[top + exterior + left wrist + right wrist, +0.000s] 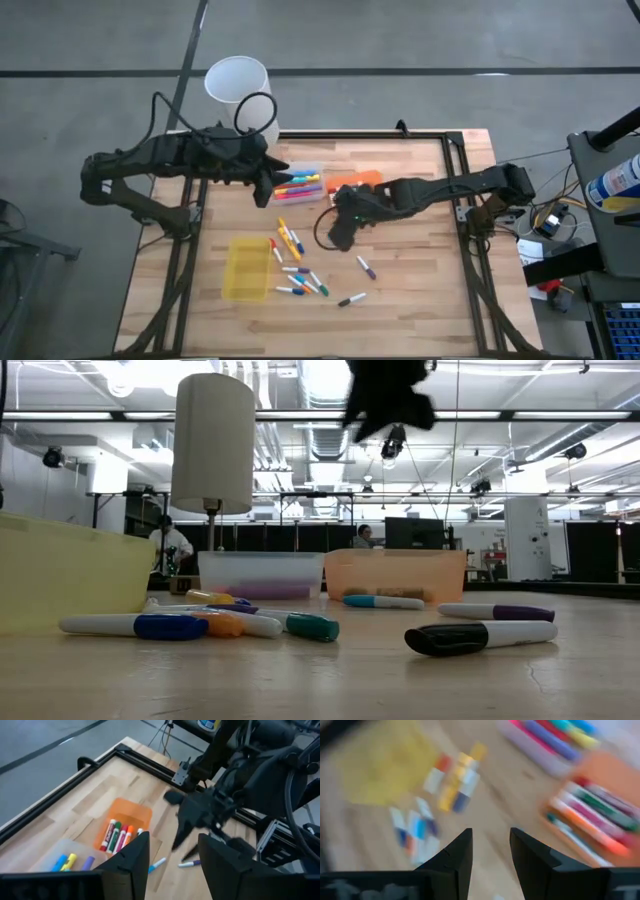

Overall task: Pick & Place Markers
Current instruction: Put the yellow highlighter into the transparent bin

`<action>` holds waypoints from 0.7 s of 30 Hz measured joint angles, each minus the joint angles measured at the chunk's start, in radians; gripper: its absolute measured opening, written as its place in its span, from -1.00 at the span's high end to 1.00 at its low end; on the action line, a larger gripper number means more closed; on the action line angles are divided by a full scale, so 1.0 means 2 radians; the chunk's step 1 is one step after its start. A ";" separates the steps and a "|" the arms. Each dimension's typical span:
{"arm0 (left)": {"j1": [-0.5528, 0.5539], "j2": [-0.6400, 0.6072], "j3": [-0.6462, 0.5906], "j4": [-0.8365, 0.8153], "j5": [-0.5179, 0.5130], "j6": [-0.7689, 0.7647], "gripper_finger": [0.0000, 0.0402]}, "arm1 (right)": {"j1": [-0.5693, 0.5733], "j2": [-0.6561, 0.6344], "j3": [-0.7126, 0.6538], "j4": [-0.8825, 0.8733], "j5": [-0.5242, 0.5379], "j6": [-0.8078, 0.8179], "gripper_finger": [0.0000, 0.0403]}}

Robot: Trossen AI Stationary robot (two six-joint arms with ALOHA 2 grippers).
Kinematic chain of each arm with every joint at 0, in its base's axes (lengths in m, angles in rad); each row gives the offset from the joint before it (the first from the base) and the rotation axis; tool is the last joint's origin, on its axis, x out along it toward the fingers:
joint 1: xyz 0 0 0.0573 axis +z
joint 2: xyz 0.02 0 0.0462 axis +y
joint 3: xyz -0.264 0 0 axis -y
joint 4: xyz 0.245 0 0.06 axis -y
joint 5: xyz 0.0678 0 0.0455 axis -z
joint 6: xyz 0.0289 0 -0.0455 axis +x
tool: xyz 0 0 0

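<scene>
Both grippers hung parted and empty: the left gripper (pixel 270 185) above the clear plastic tray (pixel 300 184), the right gripper (pixel 340 238) above the wooden table (pixel 420 290), near scattered coloured capped markers (pixel 300 280).

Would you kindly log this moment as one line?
left gripper: open, empty, over clear plastic tray | right gripper: open, empty, above wooden table | loose capped markers: unsorted

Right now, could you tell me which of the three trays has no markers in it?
The yellow tray, nearest the front edge; the clear and orange trays both hold markers.
</scene>
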 joint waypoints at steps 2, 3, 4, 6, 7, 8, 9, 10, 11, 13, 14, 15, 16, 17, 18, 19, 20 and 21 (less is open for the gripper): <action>-0.002 0.000 0.000 -0.002 0.000 -0.006 0.20 | 0.000 0.002 -0.017 0.059 -0.014 -0.002 0.39; -0.003 0.000 0.000 -0.002 0.000 -0.009 0.20 | -0.001 0.006 -0.024 0.091 -0.016 0.004 0.39; -0.005 0.000 0.000 -0.001 0.000 -0.012 0.20 | -0.002 0.009 -0.028 0.124 -0.020 0.013 0.39; -0.009 0.000 0.000 0.001 0.001 -0.012 0.20 | -0.007 0.015 -0.033 0.167 -0.031 0.022 0.39; -0.010 0.000 0.000 0.003 0.001 -0.012 0.20 | -0.011 0.018 -0.033 0.195 -0.039 0.024 0.39; -0.011 -0.001 0.000 0.006 0.002 -0.012 0.20 | -0.016 0.021 -0.032 0.219 -0.044 0.027 0.39; -0.012 -0.001 0.000 0.008 0.002 -0.011 0.20 | -0.020 0.024 -0.032 0.231 -0.046 0.032 0.39; -0.012 -0.002 0.000 0.011 0.001 -0.011 0.20 | -0.024 0.026 -0.030 0.237 -0.047 0.042 0.39; -0.012 -0.003 0.000 0.013 0.002 -0.010 0.20 | -0.027 0.028 -0.028 0.242 -0.047 0.051 0.39; -0.013 -0.006 0.000 0.016 0.001 -0.008 0.20 | -0.031 0.033 -0.023 0.243 -0.047 0.057 0.39; -0.013 -0.010 0.000 0.018 0.001 -0.003 0.20 | -0.031 0.034 -0.019 0.243 -0.048 0.056 0.39; -0.014 -0.012 0.000 0.019 0.001 0.001 0.20 | -0.032 0.034 -0.018 0.242 -0.050 0.053 0.39; -0.014 -0.015 0.000 0.021 0.001 0.004 0.20 | -0.032 0.034 -0.018 0.239 -0.052 0.051 0.39; -0.014 -0.019 0.000 0.023 0.002 0.008 0.20 | -0.032 0.034 -0.018 0.238 -0.053 0.050 0.39; -0.015 -0.022 0.000 0.019 0.005 0.014 0.20 | -0.032 0.034 -0.017 0.235 -0.054 0.050 0.39; -0.016 -0.024 0.000 0.010 0.014 0.018 0.20 | -0.032 0.032 -0.017 0.225 -0.056 0.050 0.39; -0.016 -0.025 0.000 0.001 0.025 0.024 0.20 | -0.032 0.030 -0.017 0.209 -0.061 0.050 0.39; -0.017 -0.025 0.000 -0.010 0.033 0.029 0.20 | -0.032 0.029 -0.017 0.194 -0.067 0.049 0.39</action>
